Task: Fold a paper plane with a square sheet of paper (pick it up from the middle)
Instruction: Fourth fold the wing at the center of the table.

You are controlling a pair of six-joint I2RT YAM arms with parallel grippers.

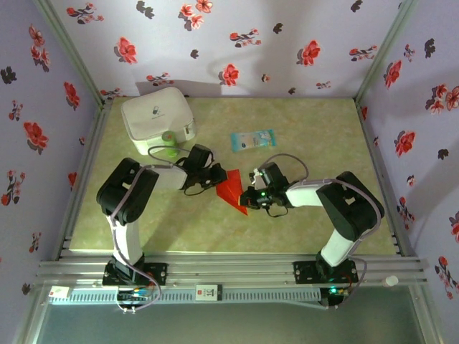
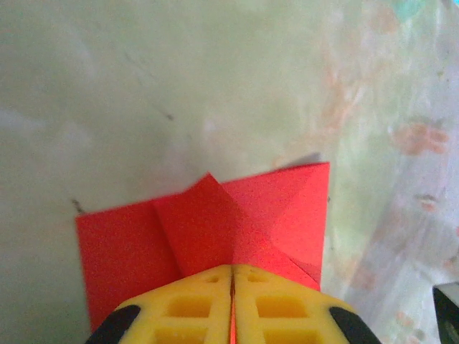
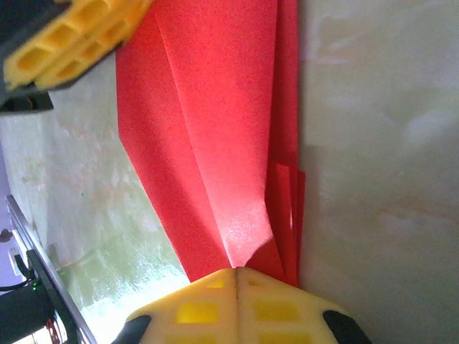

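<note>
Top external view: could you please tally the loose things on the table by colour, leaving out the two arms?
Red folded paper: 1
White case: 1
Pale blue packet: 1
Small green item beside the case, too small to identify: 1
Total: 4

Lab test booth — floral walls (image 1: 237,36); aluminium rail (image 1: 237,266); 2 bolted arms (image 1: 129,197).

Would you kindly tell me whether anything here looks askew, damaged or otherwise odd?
Nothing stands out. The red paper is pinched by the left gripper and the right gripper; it puckers slightly at the right pinch, which seems normal mid-fold.
</note>
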